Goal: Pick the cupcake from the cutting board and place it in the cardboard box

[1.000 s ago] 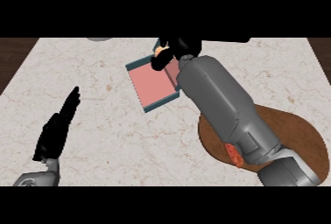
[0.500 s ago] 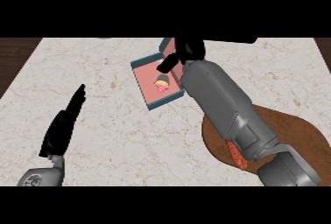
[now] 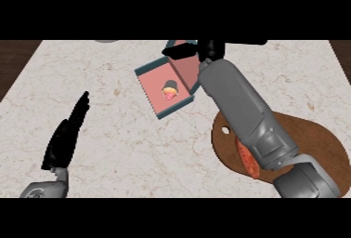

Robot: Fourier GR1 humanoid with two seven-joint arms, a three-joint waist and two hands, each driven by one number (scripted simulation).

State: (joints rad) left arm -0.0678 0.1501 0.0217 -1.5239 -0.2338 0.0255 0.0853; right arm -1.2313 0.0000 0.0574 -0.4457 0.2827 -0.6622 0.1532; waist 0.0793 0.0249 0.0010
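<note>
Marble counter (image 3: 137, 153), right hand (image 3: 198, 49) open above box (image 3: 154, 83), cupcake (image 3: 169, 91) inside

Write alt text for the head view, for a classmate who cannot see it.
A cupcake lies inside an open pink-lined cardboard box on a marble counter, with the right robot hand above the box's far edge. The left robot hand rests open at left; a round wooden cutting board lies at right.

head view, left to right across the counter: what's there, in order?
left hand → cardboard box holding the cupcake → right hand at the box's far edge → cutting board
</note>
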